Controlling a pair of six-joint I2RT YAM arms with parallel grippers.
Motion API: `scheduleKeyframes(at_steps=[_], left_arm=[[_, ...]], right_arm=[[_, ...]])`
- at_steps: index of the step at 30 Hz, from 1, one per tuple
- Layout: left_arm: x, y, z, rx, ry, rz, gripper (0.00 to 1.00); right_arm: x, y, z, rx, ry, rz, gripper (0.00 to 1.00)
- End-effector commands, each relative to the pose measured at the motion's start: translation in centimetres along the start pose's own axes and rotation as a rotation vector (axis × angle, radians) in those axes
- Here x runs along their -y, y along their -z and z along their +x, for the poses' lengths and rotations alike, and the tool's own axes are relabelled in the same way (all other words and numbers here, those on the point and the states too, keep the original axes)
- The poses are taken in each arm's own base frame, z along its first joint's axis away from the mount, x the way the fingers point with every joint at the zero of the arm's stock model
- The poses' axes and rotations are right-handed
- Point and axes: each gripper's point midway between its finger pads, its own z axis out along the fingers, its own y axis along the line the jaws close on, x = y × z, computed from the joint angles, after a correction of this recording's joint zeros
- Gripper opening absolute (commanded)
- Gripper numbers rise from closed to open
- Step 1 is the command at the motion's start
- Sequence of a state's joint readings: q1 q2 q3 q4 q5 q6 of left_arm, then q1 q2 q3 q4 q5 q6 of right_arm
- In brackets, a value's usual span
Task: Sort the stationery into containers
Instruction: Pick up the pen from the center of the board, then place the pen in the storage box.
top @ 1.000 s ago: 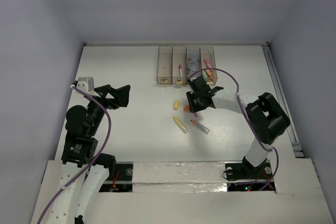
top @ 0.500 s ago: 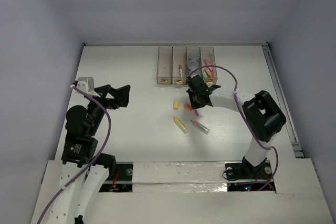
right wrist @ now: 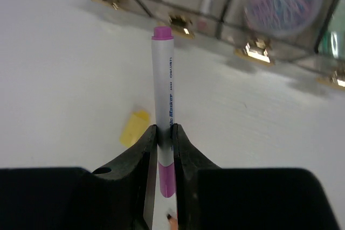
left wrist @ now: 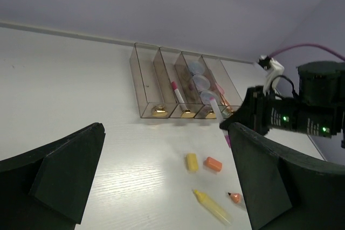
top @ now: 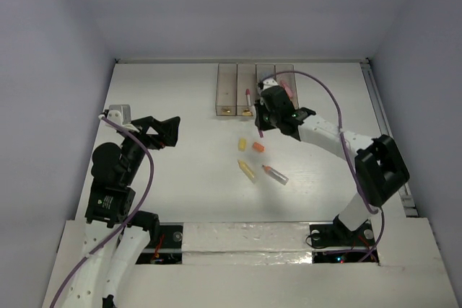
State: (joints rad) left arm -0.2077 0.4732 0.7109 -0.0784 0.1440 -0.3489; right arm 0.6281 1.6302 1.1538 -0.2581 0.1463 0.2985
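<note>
While right gripper (right wrist: pixel 164 133) clamped a purple-capped marker (right wrist: pixel 163 79) just in front of the bins (top: pixel 227 91) at the worktop's (top: pixel 173 88) far edge, left gripper (top: pixel 164 133) hung jaws apart near the left edge

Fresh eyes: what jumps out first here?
The right claw pinches a white marker with purple cap, close before the row of four translucent rectangular bins at the far edge of the white table. A stubby yellow piece and a stubby orange piece lie loose mid-table.
</note>
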Motion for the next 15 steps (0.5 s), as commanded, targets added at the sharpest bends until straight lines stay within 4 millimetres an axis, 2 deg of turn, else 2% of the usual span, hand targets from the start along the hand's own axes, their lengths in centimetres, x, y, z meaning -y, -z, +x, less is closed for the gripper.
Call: scheduleKeyframes(at_steps=[1, 2, 3, 4, 5, 6, 7, 8, 10, 11, 13, 14, 15], left_arm=[[0.4, -0.5, -0.4, 0.024, -0.010, 0.027, 0.99], [0.4, -0.5, -0.4, 0.022, -0.010, 0.026, 0.99], [0.4, -0.5, -0.4, 0.022, -0.010, 0.026, 0.99], [0.4, -0.6, -0.3, 0.018, -0.008, 0.024, 0.99], [0.4, -0.6, -0.3, 0.018, -0.008, 0.024, 0.99], [0.4, -0.6, -0.3, 0.020, -0.008, 0.023, 0.99], [0.4, -0.6, -0.3, 0.017, -0.008, 0.026, 0.99], [0.3, -0.6, -0.2, 0.015, -0.008, 0.024, 0.99], [0.4, -0.7, -0.1, 0.013, -0.006, 0.025, 0.99], [0.3, -0.7, -0.1, 0.010, -0.007, 0.024, 0.99], [0.3, -0.8, 0.0, 0.007, -0.007, 0.023, 0.99], [0.2, -0.8, 0.1, 0.006, -0.005, 0.022, 0.99], [0.3, -0.8, 0.0, 0.006, -0.007, 0.022, 0.99]], right_arm=[[-3.2, -1.1, -7.4, 0.180, -0.002, -0.095, 0.08], [-3.4, -2.4, -7.5, 0.176, -0.002, -0.093, 0.08], [-3.7, -3.0, -8.6, 0.205, -0.007, -0.094, 0.08], [-3.7, -3.0, -10.9, 0.250, -0.028, -0.091, 0.08], [-3.9, -3.5, -11.6, 0.260, -0.030, -0.089, 0.09], [-3.3, -5.0, -11.7, 0.255, -0.037, -0.076, 0.09], [-2.6, -5.5, -12.6, 0.269, -0.048, -0.066, 0.09], [-2.7, -5.3, -14.6, 0.306, -0.056, -0.071, 0.09], [-1.7, -6.7, -16.0, 0.309, -0.069, -0.050, 0.10], [-1.9, -7.1, -16.3, 0.310, -0.068, -0.053, 0.10], [-0.6, -7.9, -16.8, 0.298, -0.077, -0.031, 0.10], [-0.5, -8.9, -16.3, 0.281, -0.075, -0.024, 0.10], [-0.6, -8.9, -16.8, 0.284, -0.076, -0.024, 0.11]])
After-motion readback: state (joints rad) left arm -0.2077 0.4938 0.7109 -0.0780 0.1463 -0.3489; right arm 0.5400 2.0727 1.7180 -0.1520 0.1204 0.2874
